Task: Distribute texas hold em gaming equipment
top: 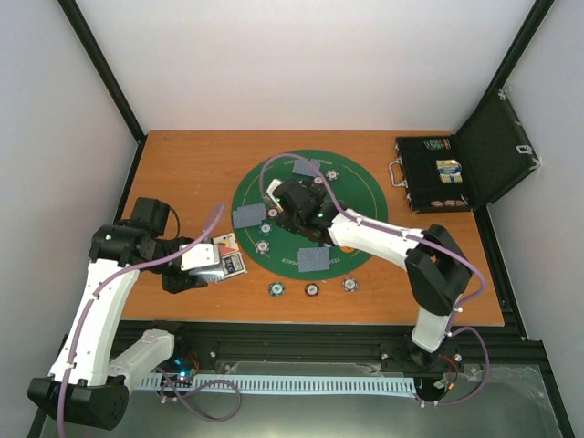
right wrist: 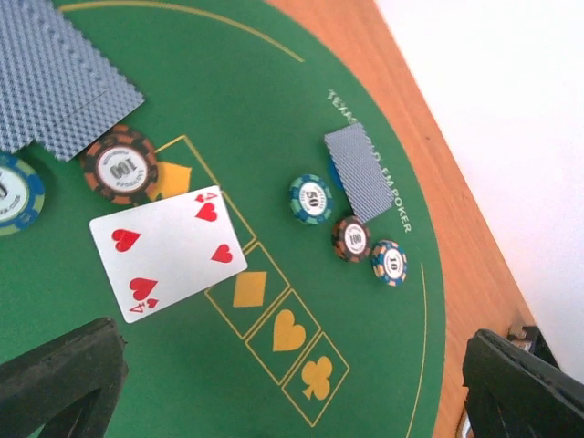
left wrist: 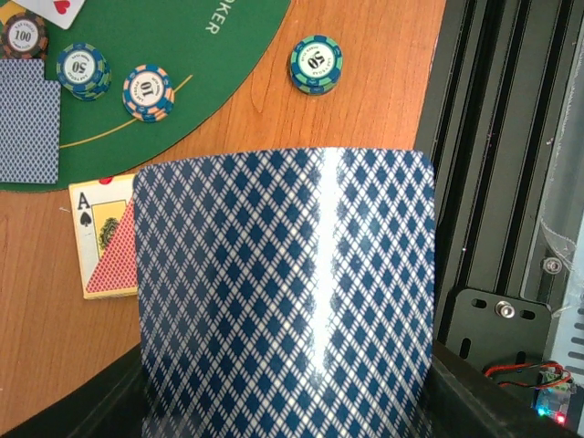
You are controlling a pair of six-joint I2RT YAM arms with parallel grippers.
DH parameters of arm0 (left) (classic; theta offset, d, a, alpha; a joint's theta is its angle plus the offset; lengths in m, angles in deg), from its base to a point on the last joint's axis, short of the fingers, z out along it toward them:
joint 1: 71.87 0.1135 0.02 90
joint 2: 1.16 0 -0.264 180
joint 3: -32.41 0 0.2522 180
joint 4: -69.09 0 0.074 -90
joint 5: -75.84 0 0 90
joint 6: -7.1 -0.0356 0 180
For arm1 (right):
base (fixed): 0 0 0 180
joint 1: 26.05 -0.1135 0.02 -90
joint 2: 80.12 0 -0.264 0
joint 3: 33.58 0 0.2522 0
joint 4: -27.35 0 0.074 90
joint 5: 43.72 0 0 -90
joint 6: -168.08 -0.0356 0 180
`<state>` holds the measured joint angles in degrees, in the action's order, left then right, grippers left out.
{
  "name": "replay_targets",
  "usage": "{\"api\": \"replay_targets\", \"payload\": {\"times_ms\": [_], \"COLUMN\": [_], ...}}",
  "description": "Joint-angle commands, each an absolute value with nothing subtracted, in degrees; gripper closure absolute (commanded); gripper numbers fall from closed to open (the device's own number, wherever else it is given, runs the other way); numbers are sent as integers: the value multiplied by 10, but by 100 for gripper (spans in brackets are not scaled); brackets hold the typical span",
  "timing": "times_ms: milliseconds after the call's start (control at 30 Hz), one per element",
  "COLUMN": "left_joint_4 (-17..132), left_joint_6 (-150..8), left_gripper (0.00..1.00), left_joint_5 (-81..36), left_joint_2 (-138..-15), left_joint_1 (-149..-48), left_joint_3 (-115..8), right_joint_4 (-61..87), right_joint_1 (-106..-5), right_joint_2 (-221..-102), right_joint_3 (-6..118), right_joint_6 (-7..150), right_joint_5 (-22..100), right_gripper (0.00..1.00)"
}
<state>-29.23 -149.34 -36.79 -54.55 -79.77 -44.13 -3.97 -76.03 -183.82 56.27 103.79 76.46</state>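
My left gripper (top: 206, 261) hovers over the wood left of the mat, shut on blue-backed playing cards (left wrist: 283, 292) whose top back fills the left wrist view and hides the fingers. My right gripper (right wrist: 292, 392) hangs open above the mat's middle, with nothing between its fingers (right wrist: 55, 383). A four of hearts (right wrist: 169, 251) lies face up on the felt below it. Face-down cards (right wrist: 365, 173) and chips marked 50 (right wrist: 310, 198), 100 (right wrist: 351, 239) and 10 (right wrist: 389, 262) rest near the mat's edge. Another 100 chip (right wrist: 119, 164) sits beside a face-down pair (right wrist: 55, 82).
The round green mat (top: 360, 196) covers the table's centre. Three chips (top: 312, 290) lie on the wood near the front edge. An ace-of-spades card box (left wrist: 105, 233) lies left of the mat. The open black case (top: 433, 173) stands at the back right.
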Motion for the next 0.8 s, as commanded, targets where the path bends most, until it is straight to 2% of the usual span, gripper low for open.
{"api": "replay_targets", "payload": {"times_ms": [0,133,233,300,333,433,533,767], "left_joint_4": [-303,-306,-307,-307,-307,-305,-302,-303], "left_joint_6": [-1487,-1489,-1489,-1490,-1490,-1490,-1489,-1492], "left_gripper": [97,97,97,97,97,97,96,96], "left_joint_5": [-385,-380,-380,-378,-377,-379,-380,-373], "left_joint_2": [-540,-536,-533,-533,-534,-536,-537,-538], "left_joint_1": [-798,-798,-798,-799,-798,-799,-799,-798], "left_joint_3": [-467,-467,-467,-466,-465,-463,-462,-462], "right_joint_4": [-43,-50,-14,-14,-21,-57,-36,9], "right_joint_1": [-722,-611,-558,-552,-552,-551,-551,-551], "right_joint_2": [-1793,-1744,-1719,-1725,-1735,-1787,-1830,-1907], "right_joint_3": [545,518,478,478,483,519,523,530], "right_joint_6": [875,677,607,587,572,524,484,423], "right_joint_5": [767,604,501,476,469,423,350,293], "right_gripper": [0,0,0,1,12,52,75,76]}}
